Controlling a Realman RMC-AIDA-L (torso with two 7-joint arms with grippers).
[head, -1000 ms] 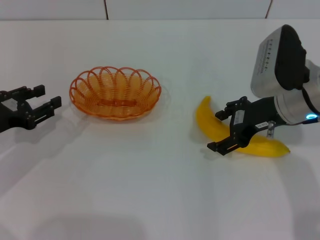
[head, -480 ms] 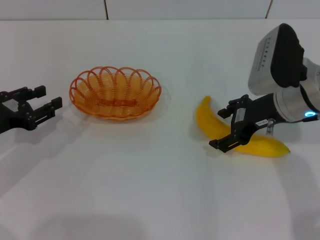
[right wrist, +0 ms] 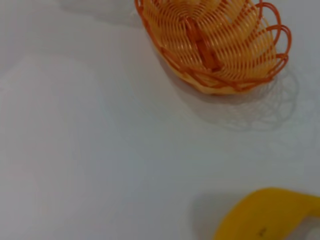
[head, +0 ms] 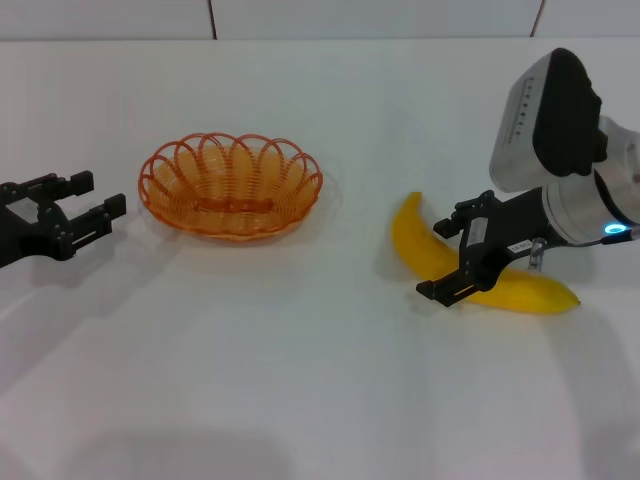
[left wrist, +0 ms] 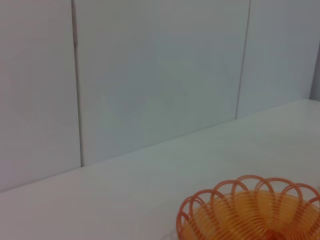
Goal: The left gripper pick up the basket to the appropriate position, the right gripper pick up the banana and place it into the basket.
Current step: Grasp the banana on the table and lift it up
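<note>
The orange wire basket (head: 231, 185) sits empty on the white table, left of centre; it also shows in the left wrist view (left wrist: 252, 210) and the right wrist view (right wrist: 212, 44). My left gripper (head: 92, 195) is open, on the table's left side, a short gap from the basket's left rim. The yellow banana (head: 423, 252) lies on the table at the right, and its end shows in the right wrist view (right wrist: 265, 216). My right gripper (head: 445, 254) is open, with one finger on each side of the banana's middle, low over the table.
The white table (head: 300, 360) spreads wide around both things. A white panelled wall (left wrist: 150, 75) stands behind the table's far edge.
My right arm's wrist has shifted slightly to the left; the gripper stays straddling the banana. The left gripper, basket and banana have not moved.
</note>
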